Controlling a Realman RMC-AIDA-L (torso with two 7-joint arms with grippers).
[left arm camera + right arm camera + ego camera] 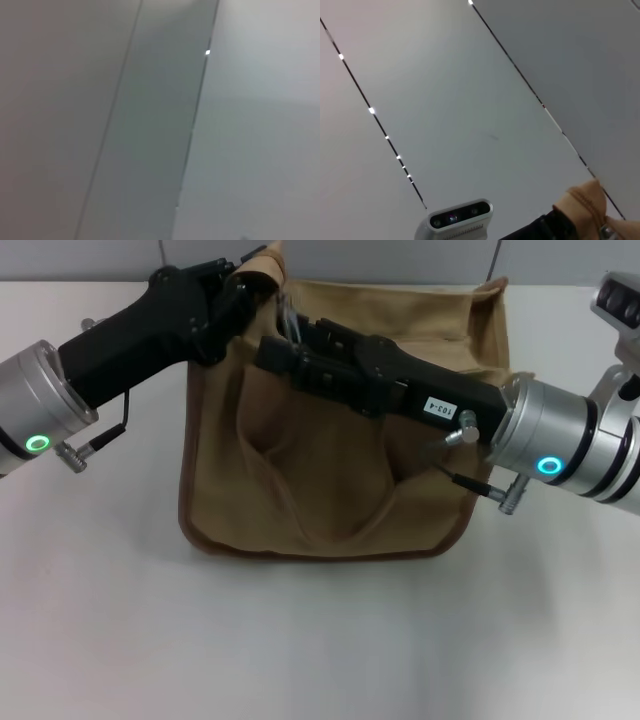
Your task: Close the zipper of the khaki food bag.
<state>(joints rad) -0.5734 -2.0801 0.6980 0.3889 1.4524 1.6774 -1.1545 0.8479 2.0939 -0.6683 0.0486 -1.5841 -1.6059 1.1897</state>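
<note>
Zipper line runs along the top of the bag [330, 470], at its far edge in the head view, but most of it is hidden behind the two black hands; I cannot make out how far it is closed. In the right wrist view a small silver metal piece [606, 231] shows at the picture's edge beside a bunched khaki fold [582, 205]; it may be the pull tab, but I cannot be sure.

The bag stands on a white counter [320, 640], its front panel facing the head camera, with one looped handle [300, 500] hanging down across it and darker piping along the lower edge.

The left hand [248, 292] is at the bag's far left top corner, its fingers pressed together on a raised fold of khaki fabric there. The right hand [288, 338] reaches across the top of the bag from the right, its tip close beside the left one near that same corner; whether it is spread or pinching something I cannot tell.

The left wrist view shows only pale grey panels with thin seams. The right wrist view shows similar panels and a silver camera bar [455, 220].
</note>
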